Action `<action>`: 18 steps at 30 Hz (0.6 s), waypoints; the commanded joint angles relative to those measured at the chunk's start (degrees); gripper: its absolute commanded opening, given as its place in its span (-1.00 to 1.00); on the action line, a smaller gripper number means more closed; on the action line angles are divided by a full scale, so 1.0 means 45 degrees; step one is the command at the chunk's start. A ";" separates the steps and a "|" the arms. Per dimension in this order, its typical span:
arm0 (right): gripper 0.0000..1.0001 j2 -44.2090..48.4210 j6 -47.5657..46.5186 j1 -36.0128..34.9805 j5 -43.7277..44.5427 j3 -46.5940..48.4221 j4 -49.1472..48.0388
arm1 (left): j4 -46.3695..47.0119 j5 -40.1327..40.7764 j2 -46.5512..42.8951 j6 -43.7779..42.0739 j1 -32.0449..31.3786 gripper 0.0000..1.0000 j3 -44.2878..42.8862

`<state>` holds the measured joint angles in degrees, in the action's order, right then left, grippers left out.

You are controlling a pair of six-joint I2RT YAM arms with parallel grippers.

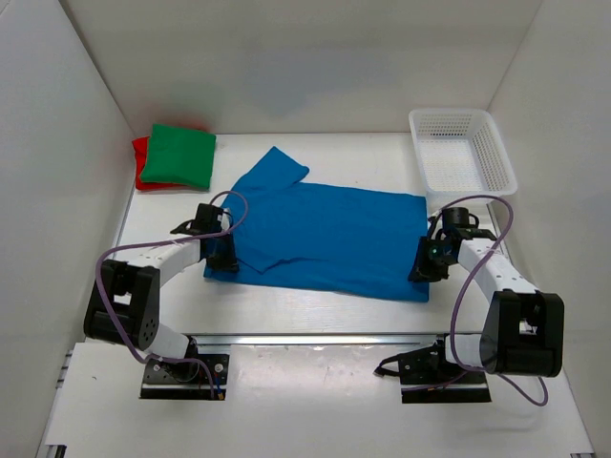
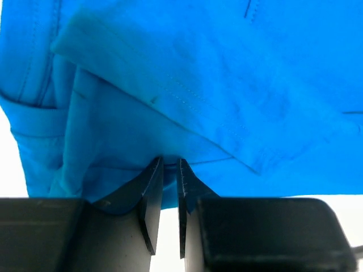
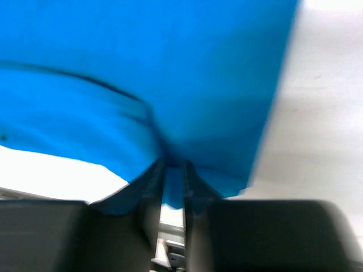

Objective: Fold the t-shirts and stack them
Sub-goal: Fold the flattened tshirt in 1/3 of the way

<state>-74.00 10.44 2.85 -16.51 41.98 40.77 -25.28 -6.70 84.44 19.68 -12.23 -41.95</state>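
Both left gripper (image 2: 169, 164) and right gripper (image 3: 173, 167) pinch blue t-shirt (image 1: 329, 239) at near corners.

A white mesh basket (image 1: 497, 157) sits upright at the table's (image 1: 315, 310) far right corner, close to the right wall (image 1: 563, 114) (whether it touches the wall cannot be told). The table is white, closed in by plain white walls at the back and both sides. A metal rail (image 1: 315, 340) runs along its near edge.
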 commanded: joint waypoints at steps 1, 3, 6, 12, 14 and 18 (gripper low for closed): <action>-0.64 0.0213 -0.0502 0.0264 0.0467 0.0612 -0.0231 | -0.0847 0.1391 -0.0386 -0.0682 0.0295 -0.46 -0.0110; -0.63 0.0213 -0.0580 0.0246 0.0370 0.0866 -0.0504 | -0.0984 0.1314 -0.0601 -0.0682 0.0354 -0.46 -0.0110; -0.63 -0.0040 -0.0717 0.0167 0.0252 0.1120 -0.0739 | -0.1198 0.1450 -0.1088 -0.0702 0.0354 -0.51 -0.0033; -0.59 -0.0626 -0.0524 -0.0573 0.0096 0.1668 -0.1578 | -0.1667 0.2249 -0.1616 -0.1033 0.0160 -0.52 0.0611; -0.58 -0.0918 -0.0503 -0.1237 0.0056 0.1863 -0.2066 | -0.1862 0.2756 -0.1696 -0.0858 -0.0132 -0.52 0.0729; -0.58 -0.2185 -0.0015 -0.1921 -0.0139 0.2409 -0.2869 | -0.1980 0.2779 -0.1793 -0.0645 -0.0252 -0.58 0.0419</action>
<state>-80.73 9.08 -4.03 -16.19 49.84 32.60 -32.82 3.75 78.52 16.53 -12.88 -39.27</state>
